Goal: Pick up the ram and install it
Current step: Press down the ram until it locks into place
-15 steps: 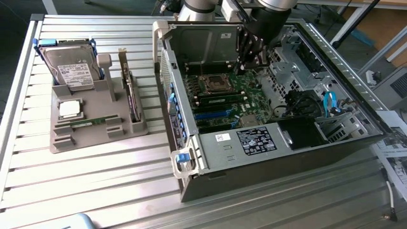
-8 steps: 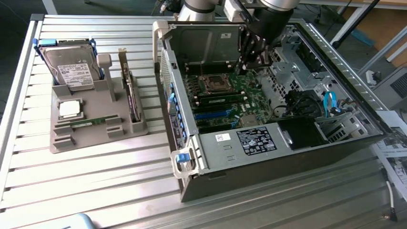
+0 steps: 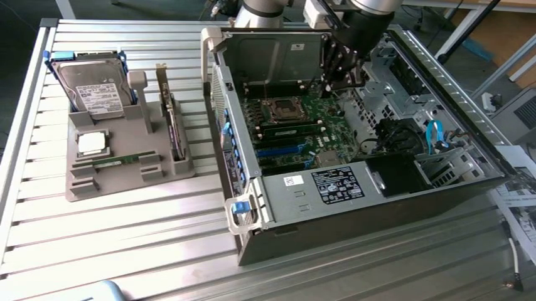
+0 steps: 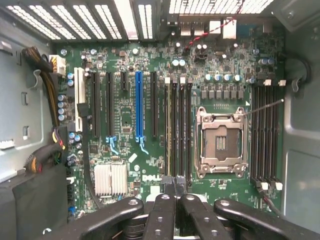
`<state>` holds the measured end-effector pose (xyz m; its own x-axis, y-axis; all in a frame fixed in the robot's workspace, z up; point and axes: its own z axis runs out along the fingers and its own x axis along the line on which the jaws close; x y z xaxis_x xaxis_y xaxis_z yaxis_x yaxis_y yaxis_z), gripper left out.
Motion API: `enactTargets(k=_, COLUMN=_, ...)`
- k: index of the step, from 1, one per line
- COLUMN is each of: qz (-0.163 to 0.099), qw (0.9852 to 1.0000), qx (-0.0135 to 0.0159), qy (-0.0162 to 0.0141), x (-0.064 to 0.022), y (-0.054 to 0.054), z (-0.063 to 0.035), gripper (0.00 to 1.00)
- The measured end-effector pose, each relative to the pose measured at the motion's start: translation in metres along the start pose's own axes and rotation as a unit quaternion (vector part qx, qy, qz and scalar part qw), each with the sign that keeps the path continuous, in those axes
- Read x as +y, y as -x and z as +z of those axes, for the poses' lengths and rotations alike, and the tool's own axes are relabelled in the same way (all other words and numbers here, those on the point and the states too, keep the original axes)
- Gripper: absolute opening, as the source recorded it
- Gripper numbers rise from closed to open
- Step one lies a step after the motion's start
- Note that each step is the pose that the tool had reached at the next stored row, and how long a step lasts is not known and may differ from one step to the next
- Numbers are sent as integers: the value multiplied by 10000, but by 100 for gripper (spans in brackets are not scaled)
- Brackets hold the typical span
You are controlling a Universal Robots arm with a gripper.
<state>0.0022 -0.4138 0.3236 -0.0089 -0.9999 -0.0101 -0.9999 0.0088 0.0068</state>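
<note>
Closest thing is the gripper (image 4: 175, 184) itself: black linkage arms fanning out, with the 2 fingers (image 4: 164, 200) pressed together and nothing visible between the tips. It sits just over the end of the 4 memory slots (image 4: 181, 125) on the green motherboard (image 4: 125, 120), the bank between the blue card slot (image 4: 139, 105) and the empty CPU socket (image 4: 220, 142). I can't tell whether the tips actually touch the slot latches or just hang above them.

In the exterior view the arm reaches down into the open PC case (image 3: 352, 213), which lies on its side on the slatted metal table (image 3: 125, 238). There's a ram (image 3: 293, 130) that looks seated in one of those slots right beside the socket: a slim green strip with dark chips.

The other ram stick (image 3: 113, 161) stands on its long edge in the gray tray (image 3: 84, 188), well off to the exterior view's left of the case. Same tray holds a hard drive (image 3: 96, 88) at the far end, a square silver processor chip (image 3: 90, 143) just behind the stick, and a dark expansion card (image 3: 172, 125) standing upright along its case-side edge.
</note>
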Motion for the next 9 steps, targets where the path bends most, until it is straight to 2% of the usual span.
enactTargets(k=9, qz=0, qw=10000, qx=0, qy=0, x=-155, y=2, z=-1, gripper=11)
